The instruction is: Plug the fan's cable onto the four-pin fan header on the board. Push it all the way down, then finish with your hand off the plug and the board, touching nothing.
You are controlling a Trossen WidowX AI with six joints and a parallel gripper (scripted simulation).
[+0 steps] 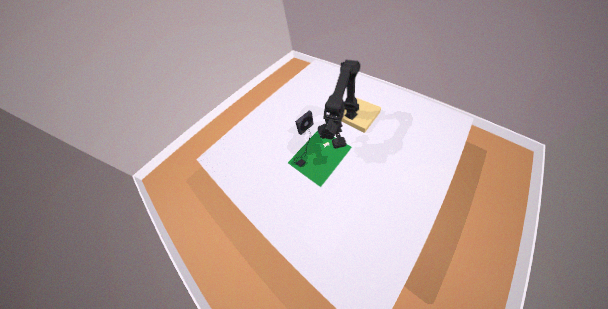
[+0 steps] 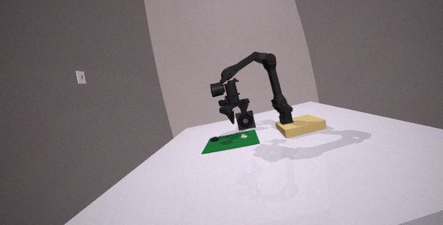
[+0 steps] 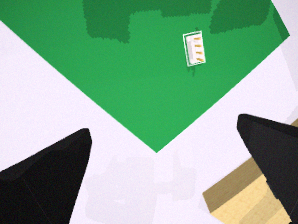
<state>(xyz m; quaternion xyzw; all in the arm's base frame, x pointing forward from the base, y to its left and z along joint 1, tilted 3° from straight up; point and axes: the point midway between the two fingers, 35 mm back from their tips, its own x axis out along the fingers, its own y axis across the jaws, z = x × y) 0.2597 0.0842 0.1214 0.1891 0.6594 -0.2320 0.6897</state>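
The hand (image 2: 237, 117) hovers spread wide and empty above the green board (image 2: 233, 144), whose white fan header (image 3: 194, 48) stands unplugged.

board (image 3: 133, 63) green | header (image 3: 194, 48) white | fan (image 1: 304, 122) black | base block (image 1: 367, 115) tan

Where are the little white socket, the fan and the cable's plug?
four-pin fan header (image 3: 194, 48): wrist view, its white housing.
fan (image 1: 304, 121): top view, its square black frame.
plug (image 1: 300, 163): top view, its dark body on the green board.
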